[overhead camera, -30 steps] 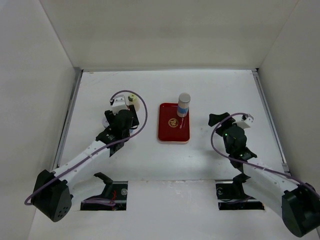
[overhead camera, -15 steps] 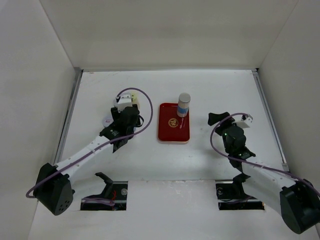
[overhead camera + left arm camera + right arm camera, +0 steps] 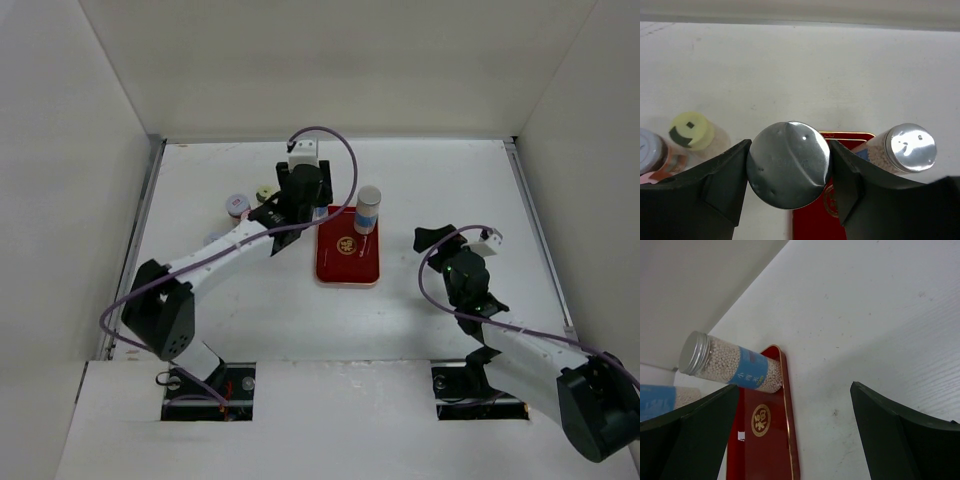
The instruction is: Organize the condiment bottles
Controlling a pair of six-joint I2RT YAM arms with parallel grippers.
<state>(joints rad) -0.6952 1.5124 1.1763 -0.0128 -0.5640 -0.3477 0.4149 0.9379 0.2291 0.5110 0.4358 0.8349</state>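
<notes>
Bottles, condiment: L pincer at tray corner

L pincer (image 3: 304,203): clenched on grey-capped bottle (image 3: 789,167), dark fingers (image 3: 720,185) pressing both sides of its dented matte metal cap. It hangs in the air at red tray's corner. Tray's gold-rimmed far edge shows just right of the grip. Near on pincer's right, w/ a clear gap: second grey-capped bottle (image 3: 368,209), upright on tray; clear cyl., white beads, blue label. To pincer's left: yellow-green-capped bottle (image 3: 265,193), then short pale-lidded jar (image 3: 236,205), cut off at wrist-view edge. Open white table (image 3: 440,180) beyond all. R pincer (image 3: 458,237): released, jaws wide, nothing between; bare table ahead, tray off to its left.
</notes>
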